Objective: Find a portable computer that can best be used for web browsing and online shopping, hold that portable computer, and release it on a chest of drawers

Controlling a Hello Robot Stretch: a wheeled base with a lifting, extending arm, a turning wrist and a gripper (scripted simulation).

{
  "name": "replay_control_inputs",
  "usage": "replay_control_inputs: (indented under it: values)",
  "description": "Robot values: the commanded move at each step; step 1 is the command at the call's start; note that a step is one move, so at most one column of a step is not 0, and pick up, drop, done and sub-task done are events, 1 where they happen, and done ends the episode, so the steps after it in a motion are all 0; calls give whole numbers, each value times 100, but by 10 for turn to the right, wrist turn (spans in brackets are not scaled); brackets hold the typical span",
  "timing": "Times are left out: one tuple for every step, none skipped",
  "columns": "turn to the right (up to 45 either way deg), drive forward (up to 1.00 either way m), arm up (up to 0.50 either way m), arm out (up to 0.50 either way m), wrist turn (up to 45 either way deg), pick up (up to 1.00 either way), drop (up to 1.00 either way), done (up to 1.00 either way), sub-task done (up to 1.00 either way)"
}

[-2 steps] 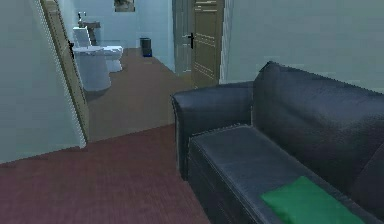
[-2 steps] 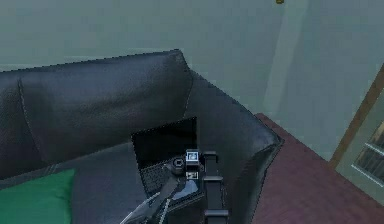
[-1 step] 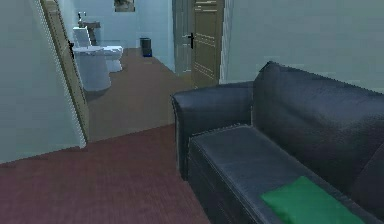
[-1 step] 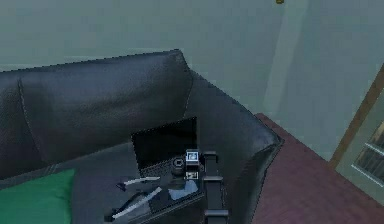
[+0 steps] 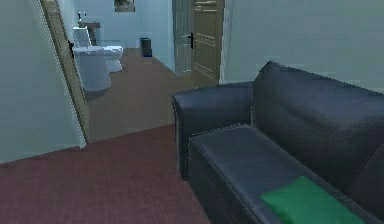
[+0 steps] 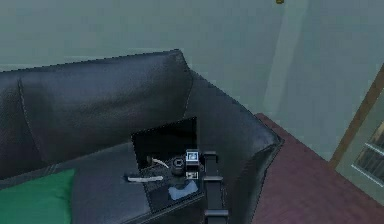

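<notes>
Black leather sofa (image 6: 90, 100) is running across the arm side view. Laptop (image 6: 167, 140) is sitting on its seat, lid up, dark screen facing the cam. Claw (image 6: 145, 175) is showing right in front of the screen's lower edge, thin fingers (image 6: 138, 178) pointing toward the arm side view's left. Laptop base is lying at/behind the claw on the seat, so can't tell if claw is over, beside or touching it. Also can't tell whether it's holding anything; grip state isn't readable here.

Arm (image 6: 214, 200) is sticking up from the bottom edge just right of the claw, w/ two white squares (image 6: 210, 158) at its far end, next to the claw's body. Green cushion (image 6: 35, 195) is lying on the same seat, well left of the claw in that view. Sofa's armrest is standing right of the claw, past the arm. Beyond that, red-brown floor (image 6: 310, 165) & a door (image 6: 365, 150) are showing at the view's right edge, well apart from the claw.

Fwd view: sofa end w/ the green cushion is sitting at the right. A doorway at the left is showing a toilet (image 5: 95, 65) & a dark bin (image 5: 146, 46), w/ a tan door (image 5: 205, 40) near it.
</notes>
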Motion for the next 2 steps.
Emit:
replay_control_inputs:
  values:
    - [0, 0, -30, 0, 0, 0, 0, 0, 0]
    - [0, 0, 0, 0, 0, 100, 0, 0, 0]
